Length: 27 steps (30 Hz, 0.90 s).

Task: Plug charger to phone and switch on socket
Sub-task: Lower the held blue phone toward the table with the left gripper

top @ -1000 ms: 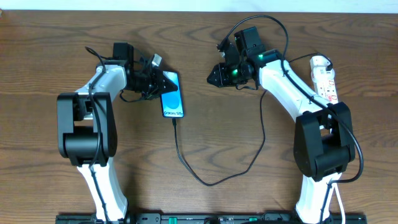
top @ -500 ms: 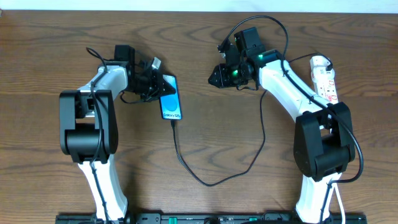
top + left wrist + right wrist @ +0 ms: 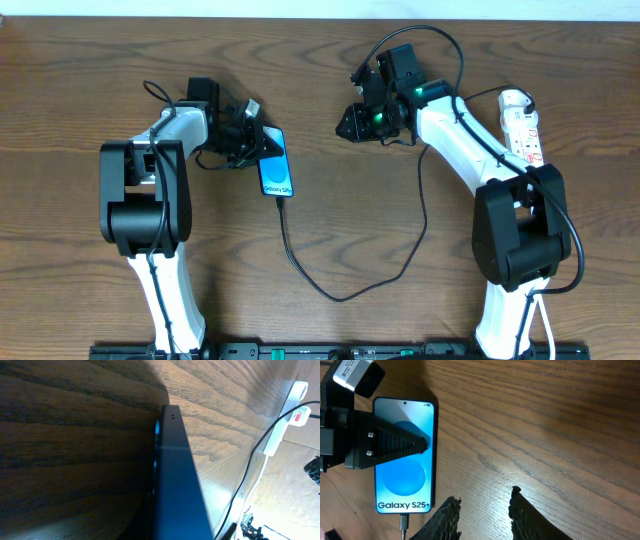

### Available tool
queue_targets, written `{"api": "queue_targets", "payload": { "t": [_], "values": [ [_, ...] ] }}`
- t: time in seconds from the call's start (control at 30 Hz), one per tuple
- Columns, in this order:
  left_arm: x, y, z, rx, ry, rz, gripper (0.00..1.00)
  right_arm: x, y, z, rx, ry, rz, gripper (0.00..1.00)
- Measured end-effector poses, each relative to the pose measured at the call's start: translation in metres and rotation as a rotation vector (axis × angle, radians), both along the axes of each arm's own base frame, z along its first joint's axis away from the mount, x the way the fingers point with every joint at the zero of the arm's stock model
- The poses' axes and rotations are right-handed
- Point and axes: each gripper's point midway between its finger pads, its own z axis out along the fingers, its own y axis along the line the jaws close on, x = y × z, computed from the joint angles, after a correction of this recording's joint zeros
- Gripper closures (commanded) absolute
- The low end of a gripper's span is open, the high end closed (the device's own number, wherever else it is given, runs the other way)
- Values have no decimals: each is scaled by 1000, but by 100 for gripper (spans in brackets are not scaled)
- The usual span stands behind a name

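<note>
On the phone [image 3: 405, 480], apparently "Galaxy S25+"

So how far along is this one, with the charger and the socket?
Done, it seems: the thin black charger cable sits plugged into the bottom edge of the slim blue-screened smartphone. In hand: the left hand clamps that phone; the right hand hovers open and empty nearby. Left: the white power strip lies beside the right arm, untouched; its switch state is unreadable.
</note>
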Motion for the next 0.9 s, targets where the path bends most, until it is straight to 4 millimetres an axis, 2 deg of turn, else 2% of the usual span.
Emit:
{"api": "queue_targets", "payload": {
  "t": [0.37,0.53,0.57,0.6,0.9],
  "values": [
    [-1,1,-1,8,25,19,83,1,-1,-1,-10,-3,-2,68],
    [0,0,1,1,26,18,71,0,-2,-1,-11,-4,1,68],
    [0,0,2,-4,25,18,64,0,-2,-1,-11,-5,1,68],
    [0,-1,3,-7,26,19,62,0,-2,-1,-11,-5,1,67],
    [2,-2,8,-23,20,19,53,0,-2,-1,-12,-4,2,68]
  ]
}}
